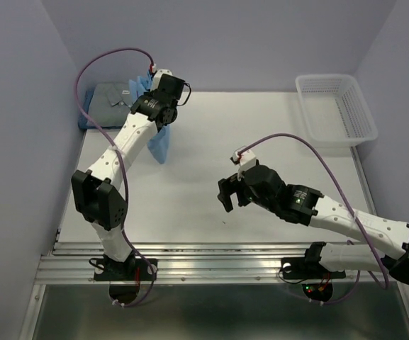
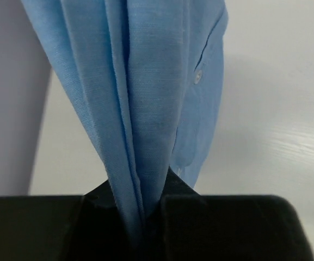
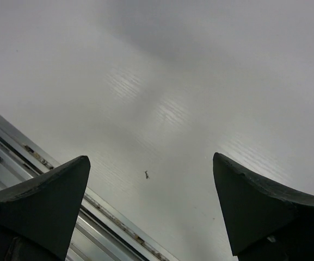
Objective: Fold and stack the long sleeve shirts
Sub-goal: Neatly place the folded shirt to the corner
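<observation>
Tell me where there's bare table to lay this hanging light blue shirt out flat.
Widest free patch: the middle of the white table, between the light blue cloth shirt hanging from the left gripper and the white plastic mesh basket. Also bare: the near strip left of the open right gripper. Crowded: the far left corner, where the folded grey shirt lies.

Soft even light, glare streaks on the table (image 3: 167, 109) — near jaws blurred, shadows faint

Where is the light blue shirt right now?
In the overhead view, the light blue shirt hangs pinched in the left claw at the far left of the table, beside the folded grey shirt.
</observation>
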`<state>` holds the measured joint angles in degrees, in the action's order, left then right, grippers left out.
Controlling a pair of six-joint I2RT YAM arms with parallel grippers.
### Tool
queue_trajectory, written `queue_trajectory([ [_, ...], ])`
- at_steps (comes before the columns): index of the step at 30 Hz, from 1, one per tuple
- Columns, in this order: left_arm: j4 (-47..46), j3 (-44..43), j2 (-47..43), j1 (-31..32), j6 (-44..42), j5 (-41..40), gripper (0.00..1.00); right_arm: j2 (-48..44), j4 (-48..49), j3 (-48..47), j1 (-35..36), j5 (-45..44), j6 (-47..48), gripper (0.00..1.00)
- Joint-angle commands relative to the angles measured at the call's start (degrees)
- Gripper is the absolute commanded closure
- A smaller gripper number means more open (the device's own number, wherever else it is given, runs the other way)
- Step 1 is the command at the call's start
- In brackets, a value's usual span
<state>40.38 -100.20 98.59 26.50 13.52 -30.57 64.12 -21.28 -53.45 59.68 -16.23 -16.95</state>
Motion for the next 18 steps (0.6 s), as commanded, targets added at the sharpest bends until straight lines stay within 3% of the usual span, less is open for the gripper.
queue_trajectory([
  [1, 11.2, -8.07, 3.97, -1.1, -7.01, -23.98, 1.0, -3.03, -2.8, 2.12, 0.26, -7.76, -1.68, 0.0],
  [3, 18.4, -12.72, 7.91, -1.71, -5.35, -31.63, 1.0, -3.3, -2.89, 2.91, 0.26, -8.55, -2.03, 0.0],
  [10, 16.22, -9.84, 10.22, -7.51, -7.28, -32.89, 1.0, -4.7, -3.5, 4.32, 0.26, -8.29, -2.48, 0.0],
  [15, 14.82, -9.75, 9.61, -17.16, -7.72, -30.34, 1.0, -4.97, -5.0, 4.49, 0.26, -8.47, -1.6, 0.0],
  [18, 13.93, -7.55, 9.78, -17.98, -7.81, -30.6, 1.0, -4.88, -5.18, 4.58, 0.26, -8.91, -0.63, 0.0],
])
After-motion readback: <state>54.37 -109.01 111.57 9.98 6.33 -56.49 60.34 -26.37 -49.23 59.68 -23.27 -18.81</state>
